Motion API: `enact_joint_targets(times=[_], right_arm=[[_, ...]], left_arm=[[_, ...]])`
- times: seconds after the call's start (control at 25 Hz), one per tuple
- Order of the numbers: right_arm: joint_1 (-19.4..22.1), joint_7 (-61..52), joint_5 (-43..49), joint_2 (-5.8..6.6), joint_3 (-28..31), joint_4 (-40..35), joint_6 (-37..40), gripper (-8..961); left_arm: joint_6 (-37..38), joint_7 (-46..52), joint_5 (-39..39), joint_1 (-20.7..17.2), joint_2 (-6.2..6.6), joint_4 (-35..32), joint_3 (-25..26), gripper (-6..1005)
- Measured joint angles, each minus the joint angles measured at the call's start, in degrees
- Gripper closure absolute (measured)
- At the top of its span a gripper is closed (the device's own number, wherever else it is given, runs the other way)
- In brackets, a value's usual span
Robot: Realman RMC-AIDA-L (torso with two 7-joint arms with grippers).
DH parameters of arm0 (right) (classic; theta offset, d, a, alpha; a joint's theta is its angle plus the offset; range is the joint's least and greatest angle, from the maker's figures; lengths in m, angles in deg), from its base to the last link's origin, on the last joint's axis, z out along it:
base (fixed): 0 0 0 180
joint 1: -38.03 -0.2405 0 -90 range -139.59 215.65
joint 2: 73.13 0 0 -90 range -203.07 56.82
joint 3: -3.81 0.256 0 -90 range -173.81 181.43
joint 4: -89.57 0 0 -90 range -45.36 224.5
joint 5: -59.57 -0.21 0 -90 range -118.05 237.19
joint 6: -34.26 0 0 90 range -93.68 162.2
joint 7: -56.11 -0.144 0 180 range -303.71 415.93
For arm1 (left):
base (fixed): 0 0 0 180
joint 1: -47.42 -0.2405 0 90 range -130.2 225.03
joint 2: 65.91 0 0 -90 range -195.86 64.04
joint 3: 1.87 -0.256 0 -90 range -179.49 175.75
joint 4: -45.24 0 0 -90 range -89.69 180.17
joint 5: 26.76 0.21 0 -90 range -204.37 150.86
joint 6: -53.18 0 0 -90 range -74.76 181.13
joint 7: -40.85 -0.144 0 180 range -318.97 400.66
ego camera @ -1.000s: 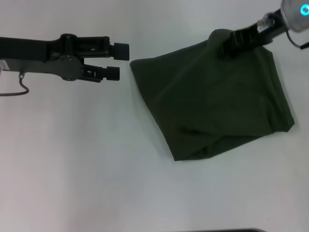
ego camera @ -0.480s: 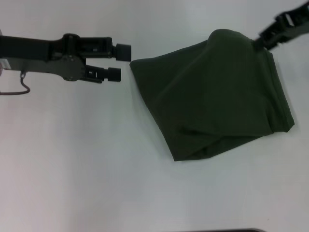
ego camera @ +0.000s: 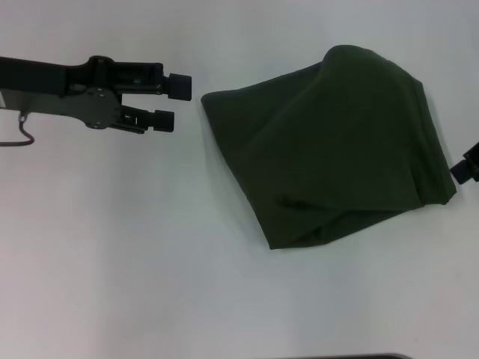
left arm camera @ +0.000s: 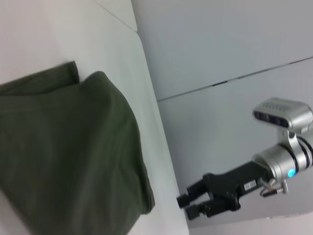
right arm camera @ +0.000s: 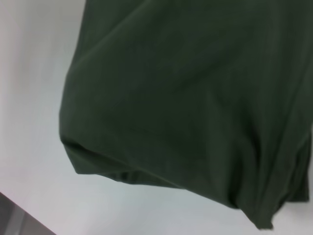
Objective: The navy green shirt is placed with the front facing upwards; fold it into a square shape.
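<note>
Head view: shirt (ego camera: 329, 146) lies folded, plain green side up, on the white table (ego camera: 150, 262), right of centre. Left gripper (ego camera: 168, 102) sits just beside its left corner, fingers apart, empty. Right gripper (ego camera: 465, 166) shows only at the shirt's right edge. Left wrist view: right gripper (left arm camera: 188, 205) is off the shirt (left arm camera: 68, 156), fingers slightly apart, empty. Right wrist view: shirt (right arm camera: 195, 98) fills most of the frame.

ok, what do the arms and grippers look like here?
Left gripper: matte black body on a black arm, two slim fingers ending in blocky black pads, a thin dark cable looping beneath. Right gripper: black with a small white label, on a silver wrist with a cyan light and a silver camera.
</note>
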Motion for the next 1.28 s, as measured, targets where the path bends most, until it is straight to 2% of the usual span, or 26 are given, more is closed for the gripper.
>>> enact_joint_targets(times=[0.12,0.2,0.48,0.76,1.28], right_arm=[[0.92,0.28,0.58,0.41,0.03,0.15,0.01,536],[1.32,0.37,2.25,0.20,-0.22,0.21,-0.17,536],[2.16,1.57,8.16,-3.52,-0.18,-0.25,-4.33,537],[1.86,2.08,10.30,-6.28,0.23,-0.68,-9.08,536],[2.14,2.15,8.76,-7.37,1.00,-0.19,-11.13,573]], left_arm=[[-0.23,0.01,0.00,0.23,-0.05,0.01,-0.12,58],[-0.06,0.01,0.00,0.58,-0.26,0.02,-0.21,58],[-0.45,0.01,0.00,0.83,-0.51,0.01,-0.22,59],[-0.35,-0.06,-0.01,0.66,-0.58,-0.01,-0.22,59],[-0.04,-0.33,-0.10,0.39,-0.60,-0.01,-0.22,60]])
